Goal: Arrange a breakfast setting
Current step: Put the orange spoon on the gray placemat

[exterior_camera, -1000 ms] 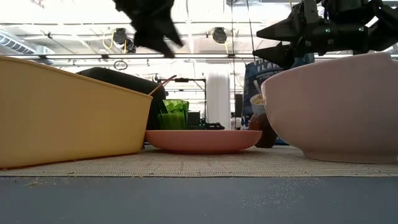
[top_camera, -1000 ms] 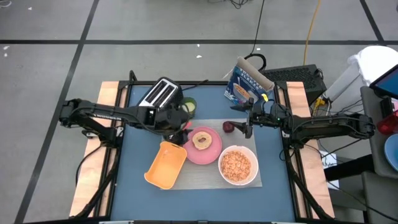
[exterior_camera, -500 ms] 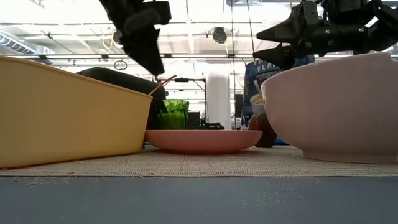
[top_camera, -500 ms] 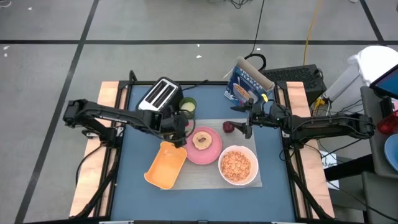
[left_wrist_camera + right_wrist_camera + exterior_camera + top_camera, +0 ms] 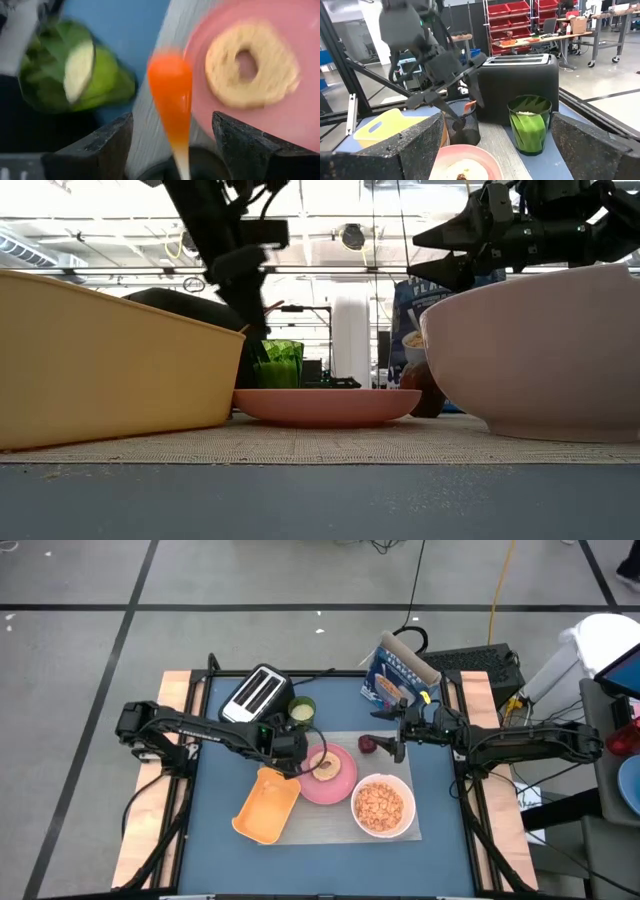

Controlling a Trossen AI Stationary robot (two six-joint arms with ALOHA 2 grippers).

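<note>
Spoon (image 5: 171, 97), one, in black cup between left gripper's open fingers, one bagel (image 5: 324, 765) on one plate (image 5: 340, 783), right gripper (image 5: 397, 743) fingers spread.

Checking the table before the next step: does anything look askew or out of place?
The yellow tray lies skewed across the grey mat's left edge, beside the pink plate. The spoon is not laid down; it stands in the black cup.
</note>
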